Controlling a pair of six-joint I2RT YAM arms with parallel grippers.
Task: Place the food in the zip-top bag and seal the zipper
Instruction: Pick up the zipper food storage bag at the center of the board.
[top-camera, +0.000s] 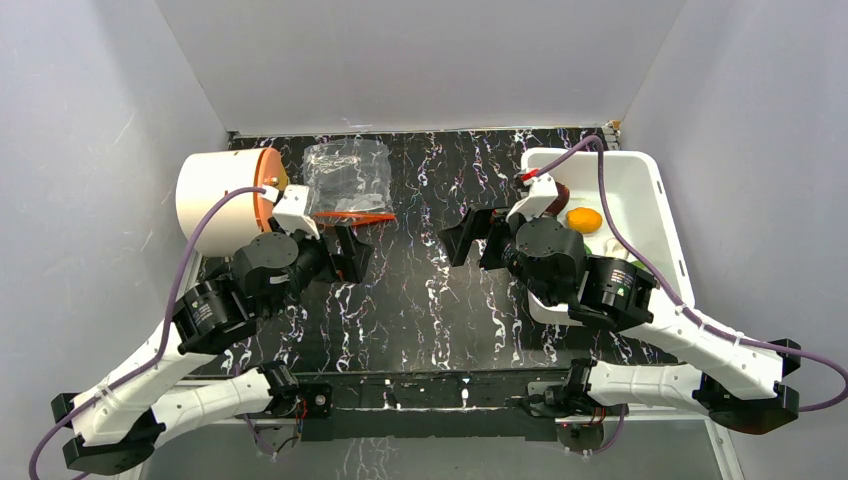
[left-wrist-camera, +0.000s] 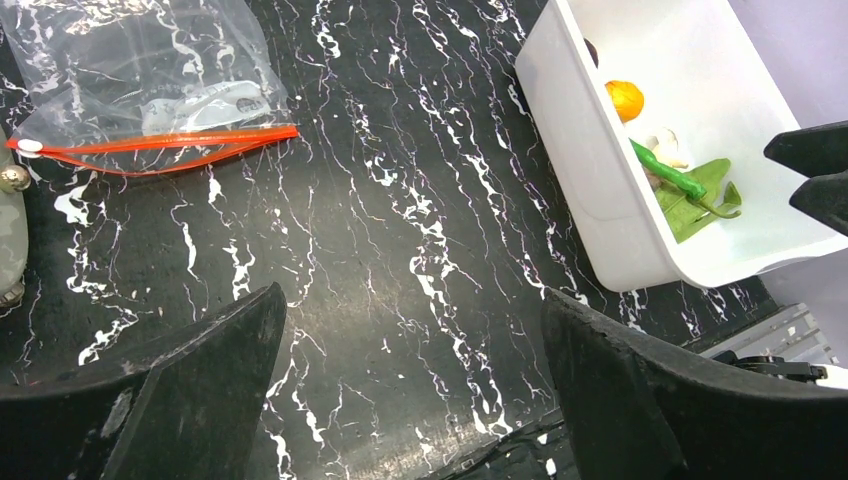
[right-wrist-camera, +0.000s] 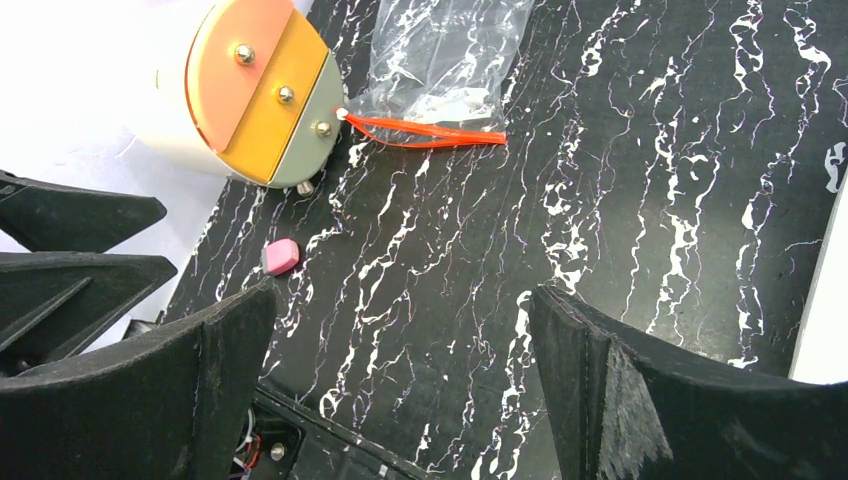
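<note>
The clear zip-top bag (top-camera: 345, 172) lies flat at the back left of the table, its orange-red zipper (top-camera: 351, 215) on the near edge. The left wrist view shows the bag (left-wrist-camera: 150, 70) and zipper (left-wrist-camera: 160, 142) at top left. The food sits in the white bin (left-wrist-camera: 590, 170): an orange fruit (left-wrist-camera: 624, 98), a slim green pepper (left-wrist-camera: 665, 172), a whitish garlic piece (left-wrist-camera: 668, 148) and a dark maroon piece (left-wrist-camera: 592, 50). My left gripper (top-camera: 345, 252) hovers open just in front of the zipper. My right gripper (top-camera: 478, 238) hovers open at mid-table, left of the bin. Both are empty.
A cream cylinder (top-camera: 220, 195) with an orange end (right-wrist-camera: 265, 90) lies left of the bag. A small pink block (right-wrist-camera: 280, 256) rests on the table near it. A green leaf (left-wrist-camera: 700, 195) lies in the bin. Grey walls enclose the table.
</note>
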